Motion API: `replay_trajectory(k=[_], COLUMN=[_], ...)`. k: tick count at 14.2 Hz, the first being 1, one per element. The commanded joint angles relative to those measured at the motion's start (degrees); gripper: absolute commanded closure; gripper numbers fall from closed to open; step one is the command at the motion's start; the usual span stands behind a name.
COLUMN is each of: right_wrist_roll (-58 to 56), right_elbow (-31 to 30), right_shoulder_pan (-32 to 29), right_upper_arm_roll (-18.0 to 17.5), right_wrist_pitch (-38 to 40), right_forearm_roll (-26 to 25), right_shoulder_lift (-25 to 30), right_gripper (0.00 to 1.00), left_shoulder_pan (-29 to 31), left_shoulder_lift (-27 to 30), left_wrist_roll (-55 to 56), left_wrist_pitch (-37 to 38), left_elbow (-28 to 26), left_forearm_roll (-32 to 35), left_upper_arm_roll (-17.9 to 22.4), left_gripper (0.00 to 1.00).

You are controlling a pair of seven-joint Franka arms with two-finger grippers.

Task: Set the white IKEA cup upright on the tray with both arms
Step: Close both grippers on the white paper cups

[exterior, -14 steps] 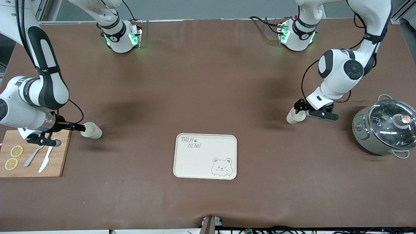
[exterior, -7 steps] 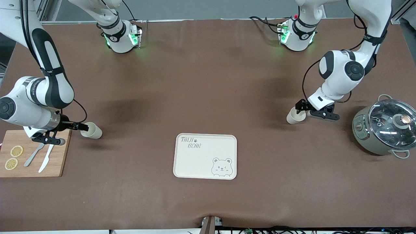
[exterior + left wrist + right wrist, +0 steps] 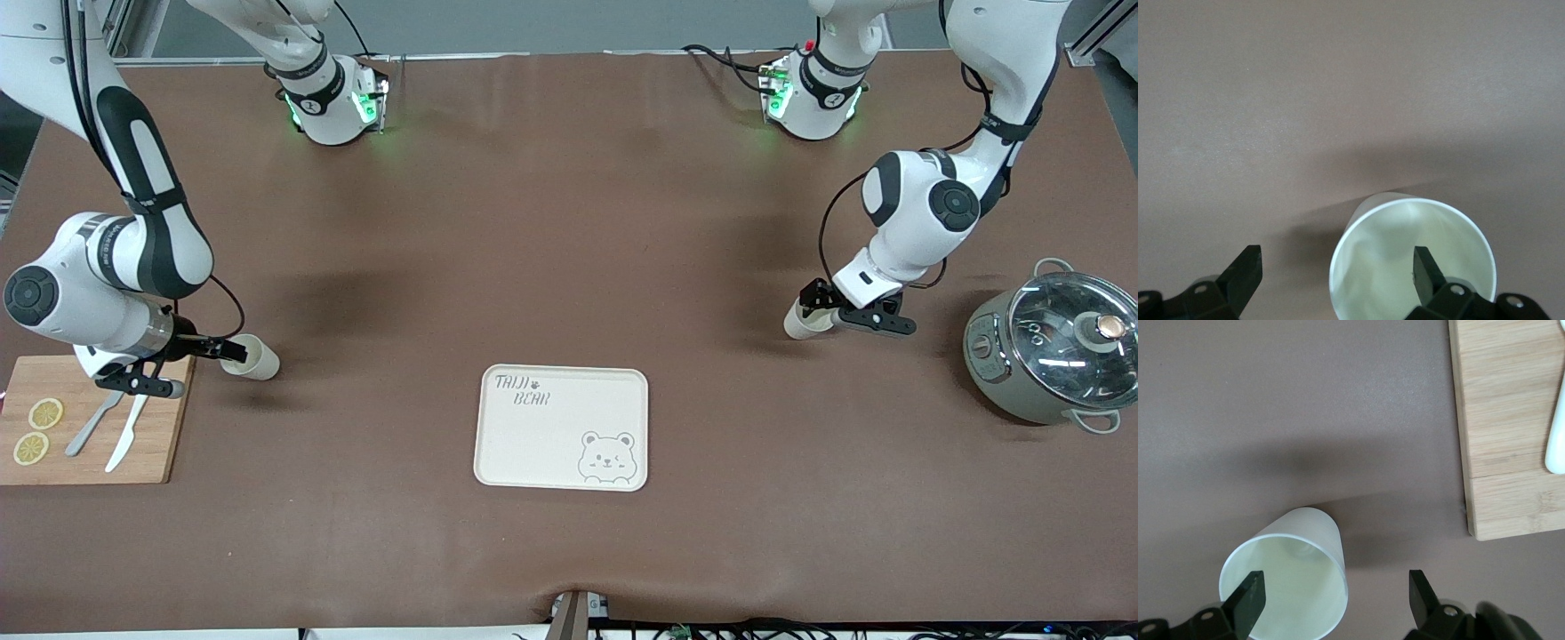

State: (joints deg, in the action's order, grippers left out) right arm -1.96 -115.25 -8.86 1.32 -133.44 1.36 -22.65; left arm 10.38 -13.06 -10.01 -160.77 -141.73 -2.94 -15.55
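Observation:
Two white cups lie on their sides on the brown table. One cup (image 3: 256, 359) lies beside the cutting board. My right gripper (image 3: 229, 351) is open at its mouth. In the right wrist view, one fingertip (image 3: 1250, 599) is inside the cup (image 3: 1288, 587) and the other is outside it; the gripper (image 3: 1336, 597) straddles the rim. The other cup (image 3: 800, 322) lies toward the left arm's end. My left gripper (image 3: 816, 302) is open at its mouth, one fingertip (image 3: 1426, 268) inside that cup (image 3: 1405, 267), the gripper (image 3: 1336, 268) across the rim. The cream bear tray (image 3: 524, 444) lies bare between the two cups, nearer the front camera.
A wooden cutting board (image 3: 156, 444) with lemon slices, a spoon and a knife lies under the right wrist; it also shows in the right wrist view (image 3: 1511, 420). A grey pot with a glass lid (image 3: 1053, 351) stands at the left arm's end.
Both grippers have edged closer onto their cups' mouths. The right arm's elbow has swung toward the table's middle. The cups and the tray have not moved.

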Motion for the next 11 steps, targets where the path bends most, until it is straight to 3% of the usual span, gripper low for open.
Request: replay_trajectory(k=[1, 2, 4, 6, 7, 10, 11], right_wrist_roll=[0.5, 0.5, 0.4, 0.5, 0.5, 0.5, 0.5], right_elbow=[-1.1, -1.1, -1.8, -2.1, -2.1, -1.9, -1.7], right_shoulder_pan=[-0.5, -0.5, -0.5, -0.6, -0.5, -0.6, -0.7], right_upper_arm_roll=[-0.5, -0.5, -0.5, -0.5, -0.5, -0.5, -0.6], right_wrist_pitch=[-1.5, -1.6, -1.5, -1.7, -2.2, -2.4, -2.7], right_forearm_roll=[0.7, 0.7, 0.7, 0.7, 0.7, 0.7, 0.7], right_shoulder_lift=[0.1, -0.1, -0.1, -0.4, -0.7, -0.9, -1.4], right_gripper=[0.10, 0.14, 0.31, 0.53, 0.58, 0.96, 1.00], left_shoulder_pan=[0.3, 0.3, 0.4, 0.4, 0.4, 0.3, 0.3], left_shoulder_lift=[0.5, 0.6, 0.8, 0.7, 0.7, 0.7, 0.6], left_wrist_roll=[-1.2, -0.5, -0.3, -0.8, -0.5, -0.5, -0.5], left_wrist_pitch=[-0.8, -0.8, -0.8, -0.8, -0.7, -0.6, -0.6], left_elbow=[-0.3, -0.3, -0.3, -0.2, -0.2, -0.1, 0.0], left_forearm_roll=[-1.4, -1.4, -1.4, -1.4, -1.4, -1.4, -1.4], left_upper_arm_roll=[-0.4, -0.4, -0.4, -0.4, -0.4, -0.4, -0.4], left_gripper=[0.00, 0.16, 0.98, 1.00, 1.00, 1.00, 1.00])
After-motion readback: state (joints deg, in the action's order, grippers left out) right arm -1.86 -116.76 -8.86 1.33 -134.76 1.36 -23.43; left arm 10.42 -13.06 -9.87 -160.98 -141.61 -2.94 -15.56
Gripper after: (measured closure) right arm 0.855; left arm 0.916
